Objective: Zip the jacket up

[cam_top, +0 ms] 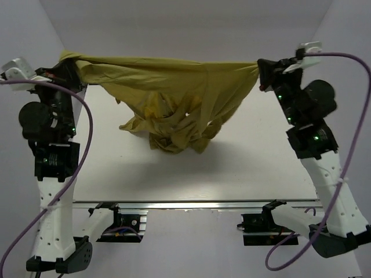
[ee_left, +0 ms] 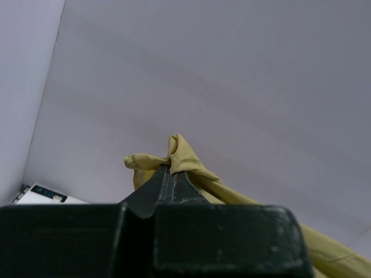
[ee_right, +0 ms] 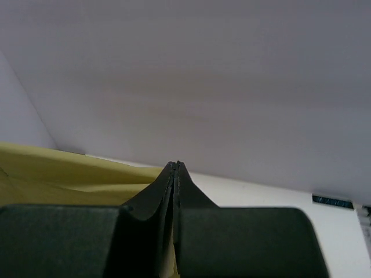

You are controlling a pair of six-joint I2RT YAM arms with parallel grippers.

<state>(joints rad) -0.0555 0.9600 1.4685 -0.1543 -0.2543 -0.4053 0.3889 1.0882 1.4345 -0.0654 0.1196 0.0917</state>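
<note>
The left gripper [cam_top: 71, 70] is pinching one end of the jacket [cam_top: 168, 92] and the right gripper [cam_top: 261, 70] is pinching the other. The cloth is hanging stretched between them, its bunched middle sagging low over the table [cam_top: 261, 168].

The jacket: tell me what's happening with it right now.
Both arms hold the jacket stretched between them above the table. The left fingers are shut on one end, the right fingers on the other. The top edge is taut; the middle sags in a crumpled bunch toward the table. No zipper is visible.
</note>
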